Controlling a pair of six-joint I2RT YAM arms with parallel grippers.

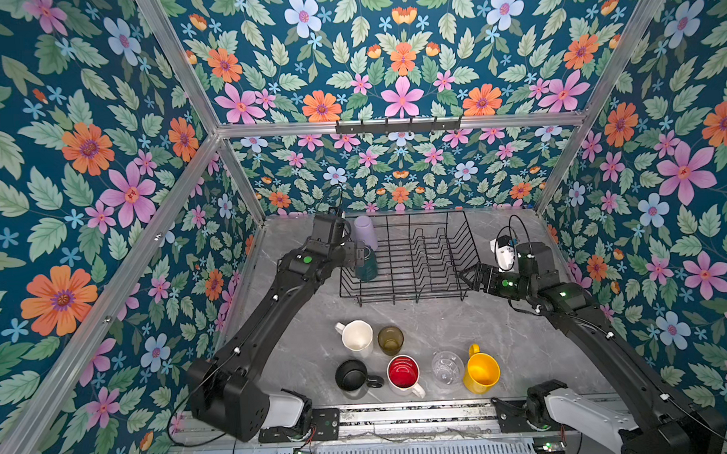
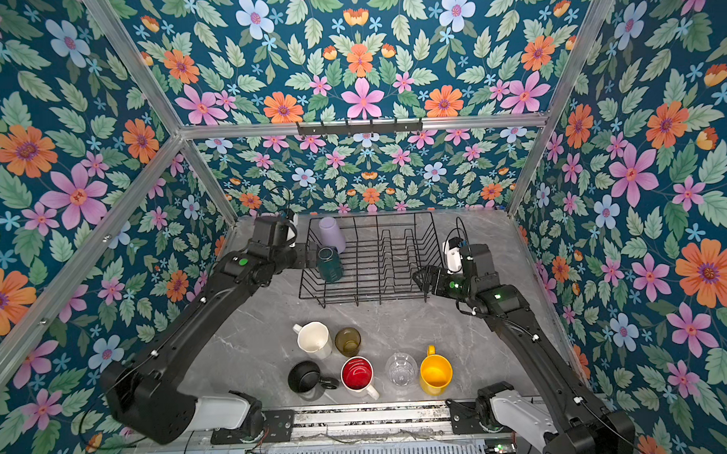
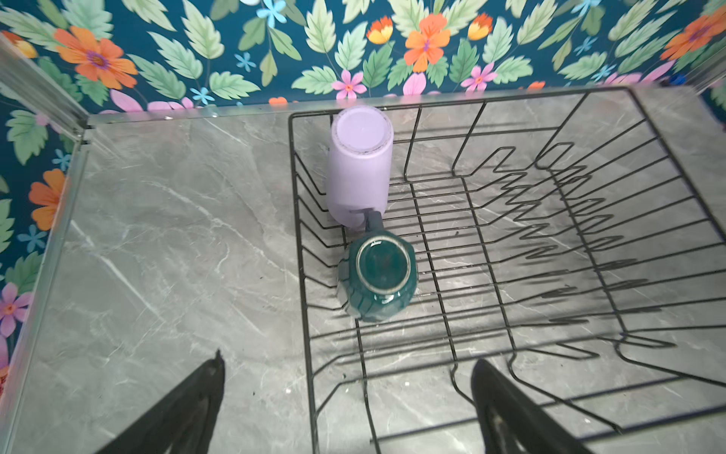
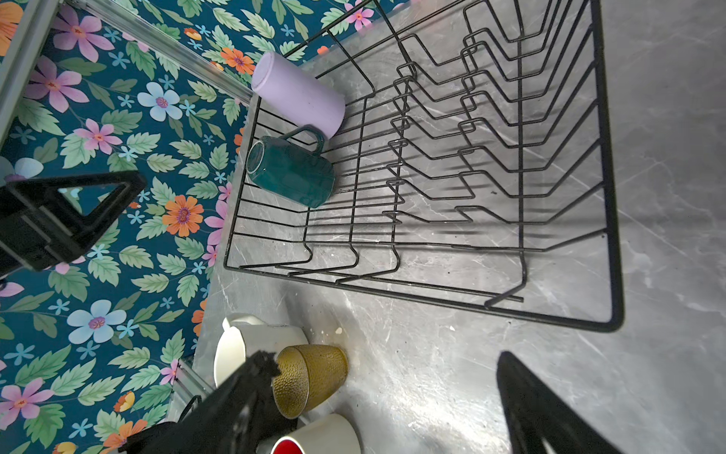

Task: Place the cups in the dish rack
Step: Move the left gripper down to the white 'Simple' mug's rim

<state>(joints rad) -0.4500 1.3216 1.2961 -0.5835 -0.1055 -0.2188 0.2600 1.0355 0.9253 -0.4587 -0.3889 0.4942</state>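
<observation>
1. left gripper (image 1: 362,253): jaws wide, empty; arm stretched over rack (image 1: 401,287), 9 o'clock edge.
2. right gripper (image 1: 465,278): jaws wide, empty; rack's 4 o'clock.

Teal floral wallpaper (image 1: 402,68) and aluminium rails (image 1: 267,129) enclose a grey marble tabletop (image 1: 503,335).

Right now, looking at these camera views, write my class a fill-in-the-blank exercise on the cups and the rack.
Exactly ___ cups sit in the dish rack.
The teal mug stands upside down next to the ___ tumbler.
On the table outside the rack stand ___ cups.
The left end effector and the right end effector are both ___, holding nothing.
Missing words: two; lilac; six; open.
</observation>
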